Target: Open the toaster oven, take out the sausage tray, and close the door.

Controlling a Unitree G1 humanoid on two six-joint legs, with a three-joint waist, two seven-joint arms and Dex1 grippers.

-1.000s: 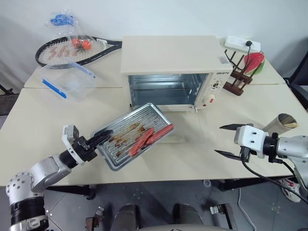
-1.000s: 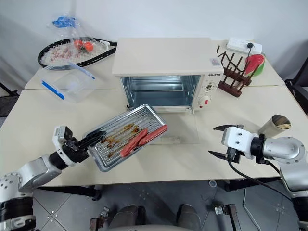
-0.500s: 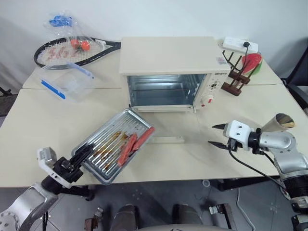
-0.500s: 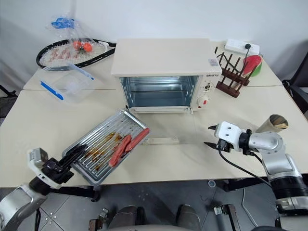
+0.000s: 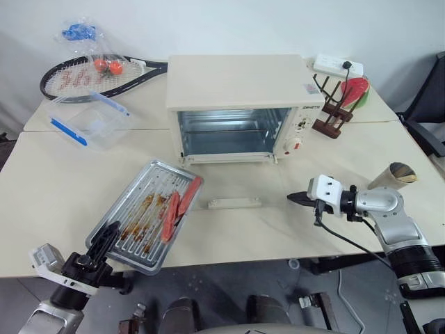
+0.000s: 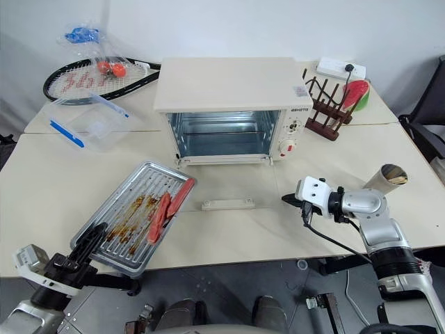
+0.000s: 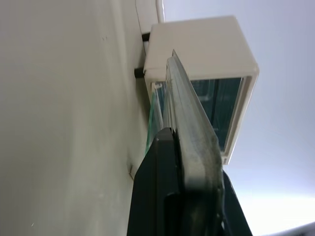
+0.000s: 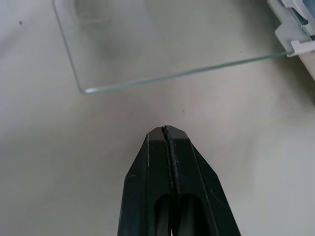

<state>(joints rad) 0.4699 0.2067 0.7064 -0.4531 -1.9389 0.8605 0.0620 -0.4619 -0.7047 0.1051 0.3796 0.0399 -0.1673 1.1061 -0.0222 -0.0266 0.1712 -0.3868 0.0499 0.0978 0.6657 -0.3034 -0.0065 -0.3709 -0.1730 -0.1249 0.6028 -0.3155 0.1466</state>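
Door (image 6: 224,186): open, glass panel lying flat on the desk (image 6: 42,174) before the toaster oven (image 6: 226,108).
Sausage tray (image 5: 142,216): out, pinched in left claw (image 5: 103,243).
Right claw (image 5: 297,198): pressed together, empty.
Left to do: closing the door.

Ribbed silver metal sausage tray (image 5: 146,212) — clear glass door (image 6: 229,184), matt table (image 5: 42,181).

The sausage tray (image 5: 144,214) lies left of the open door (image 5: 236,182), before the toaster oven (image 5: 240,104).
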